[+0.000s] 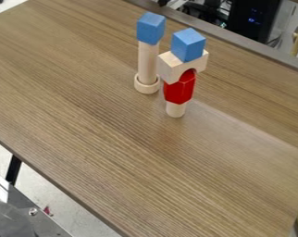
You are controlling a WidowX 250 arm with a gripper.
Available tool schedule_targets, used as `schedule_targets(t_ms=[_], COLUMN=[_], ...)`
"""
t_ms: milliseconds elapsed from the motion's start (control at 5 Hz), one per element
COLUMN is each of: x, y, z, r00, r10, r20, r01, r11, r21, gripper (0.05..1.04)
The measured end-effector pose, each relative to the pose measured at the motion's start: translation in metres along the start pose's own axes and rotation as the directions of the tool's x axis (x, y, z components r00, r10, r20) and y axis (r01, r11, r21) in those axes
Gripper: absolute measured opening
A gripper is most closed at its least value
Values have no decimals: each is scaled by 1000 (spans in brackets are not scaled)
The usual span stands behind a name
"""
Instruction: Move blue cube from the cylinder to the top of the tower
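And there it was, the blue cube [151, 28], perched right up on the tall wooden cylinder [147, 62], up in the top half of the camera view! That cylinder stood upright, its foot inside a pale wooden ring [146, 87] down on the brown table [108, 152]. Just beside it, to the view's right and a little nearer the camera, rose the tower, and what a stack that was: a short pale peg [176, 109] at the bottom, a faceted red block [179, 90] on the peg, a pale wooden arch [172, 68] over the red block with its curved opening facing down, and a second blue cube [189, 45] sitting on top of the arch! So, two blue cubes, each crowning its own column, near each other but apart. As for the gripper, whether it was open or closed, I could not tell

Out past the far edge of the table, a black case [255, 21] showed small blue lights, with dark cables close by. Down in the lower left, a dark table leg [14, 170] stood over the pale floor [62, 203], and in the corner lay a metal plate [43, 222] with a bolt [33, 211] in it, next to a grey rounded shape [9, 221]
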State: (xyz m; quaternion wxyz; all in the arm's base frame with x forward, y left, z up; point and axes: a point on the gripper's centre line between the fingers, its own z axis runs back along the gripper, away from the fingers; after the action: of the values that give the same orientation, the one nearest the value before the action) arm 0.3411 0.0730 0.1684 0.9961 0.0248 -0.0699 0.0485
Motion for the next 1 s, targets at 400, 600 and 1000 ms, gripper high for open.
schedule_targets(t_ms=[400, 600, 1000], x=[1, 4, 5], y=[-5, -4, -9], z=[-28, -39, -47], r00=[998, 996, 995], r10=[5, 11, 22], r20=[-64, -84, -95], r01=[-5, -11, -24], r11=[1000, 1000, 1000], r21=[-6, -4, -19], gripper=[1000, 1000, 691])
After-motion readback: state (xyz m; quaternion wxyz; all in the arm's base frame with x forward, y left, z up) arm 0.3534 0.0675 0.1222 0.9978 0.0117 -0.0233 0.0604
